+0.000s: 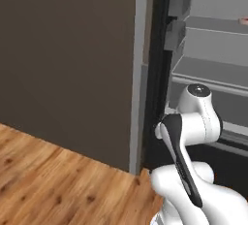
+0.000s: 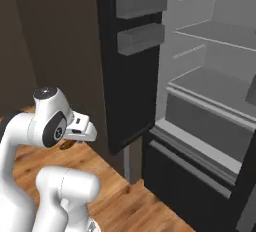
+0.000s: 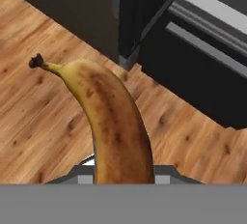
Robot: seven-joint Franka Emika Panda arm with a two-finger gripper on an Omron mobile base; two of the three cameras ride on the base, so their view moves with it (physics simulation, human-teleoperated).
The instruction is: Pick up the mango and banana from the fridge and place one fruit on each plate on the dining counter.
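A brown-speckled yellow banana (image 3: 116,126) rises from between the fingertips of my gripper (image 3: 123,175), its dark stem end pointing up-left over the wooden floor. The gripper is shut on the banana. From the right base camera, the gripper (image 2: 79,135) hangs beside the arm's elbow, left of the fridge, with a brown bit of banana (image 2: 66,146) under it. The fridge (image 2: 210,91) stands open, its light grey shelves (image 1: 208,69) mostly bare where I can see them. The mango, the plates and the dining counter are out of view.
The fridge's dark open door (image 2: 131,61), with two grey bins, stands between my arm and the interior. A dark lower drawer front (image 3: 202,59) is ahead. A brown wall panel (image 1: 68,54) rises to the left. Wooden floor (image 1: 53,185) lies below. A small pinkish item (image 1: 243,21) lies at one shelf's edge.
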